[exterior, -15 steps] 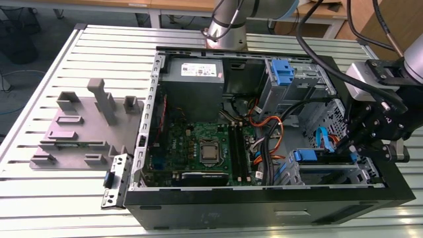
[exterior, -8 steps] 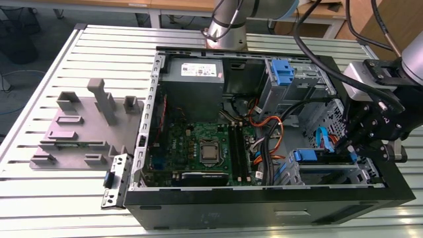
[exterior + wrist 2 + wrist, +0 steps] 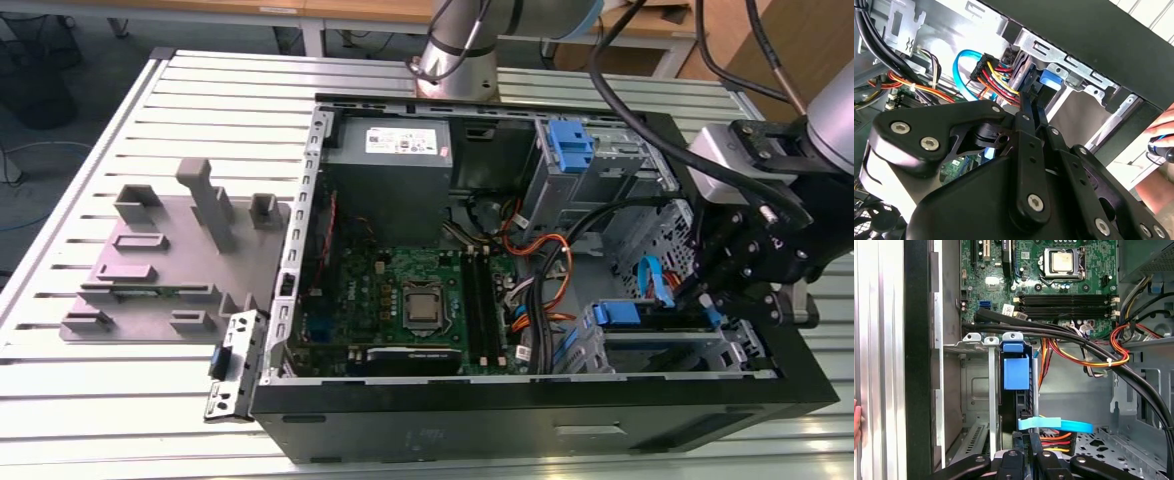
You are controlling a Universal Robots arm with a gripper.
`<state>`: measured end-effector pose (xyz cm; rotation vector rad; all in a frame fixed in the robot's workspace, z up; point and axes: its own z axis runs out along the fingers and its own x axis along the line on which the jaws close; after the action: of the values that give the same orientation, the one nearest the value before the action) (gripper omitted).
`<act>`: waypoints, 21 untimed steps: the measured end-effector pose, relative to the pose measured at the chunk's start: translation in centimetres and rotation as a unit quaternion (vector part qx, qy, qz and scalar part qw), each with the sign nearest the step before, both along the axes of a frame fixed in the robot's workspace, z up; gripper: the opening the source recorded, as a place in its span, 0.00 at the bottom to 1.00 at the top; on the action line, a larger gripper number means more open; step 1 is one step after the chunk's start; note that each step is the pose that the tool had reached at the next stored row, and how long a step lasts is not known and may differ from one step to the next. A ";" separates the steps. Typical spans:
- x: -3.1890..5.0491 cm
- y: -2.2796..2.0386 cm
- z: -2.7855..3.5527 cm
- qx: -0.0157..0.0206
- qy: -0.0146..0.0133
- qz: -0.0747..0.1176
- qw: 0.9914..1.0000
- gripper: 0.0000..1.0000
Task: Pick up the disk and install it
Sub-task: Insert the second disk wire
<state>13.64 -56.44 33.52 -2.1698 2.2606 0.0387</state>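
Note:
The disk (image 3: 1016,372) stands edge-on in the drive cage (image 3: 976,390) at the case's front corner, its blue carrier tab toward the motherboard. My gripper (image 3: 1027,439) comes in from the disk's rear end, and its two thin fingers (image 3: 1036,445) lie close together along that edge, shut on it. In the second wrist view the gripper (image 3: 1029,102) reaches the black disk (image 3: 1023,67) beside the blue tab. In the exterior view the gripper (image 3: 707,300) hangs over the cage on the right, where the disk's blue tab (image 3: 617,313) shows.
A light-blue data cable (image 3: 1054,425) and red-yellow power wires (image 3: 996,75) crowd the disk's rear end. Thick black cables (image 3: 1064,335) cross above the cage. A person's hand (image 3: 1161,135) is outside the case wall. A grey power-supply box (image 3: 394,150) and a blue bracket (image 3: 567,150) sit farther back.

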 end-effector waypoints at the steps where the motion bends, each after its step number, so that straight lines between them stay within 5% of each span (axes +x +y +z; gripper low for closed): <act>1: -0.02 0.01 -0.03 0.000 0.000 0.000 1.000 0.16; 21: -0.05 0.00 -0.54 0.000 0.000 0.000 1.000 0.17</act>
<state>13.59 -56.44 32.98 -2.1698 2.2607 0.0388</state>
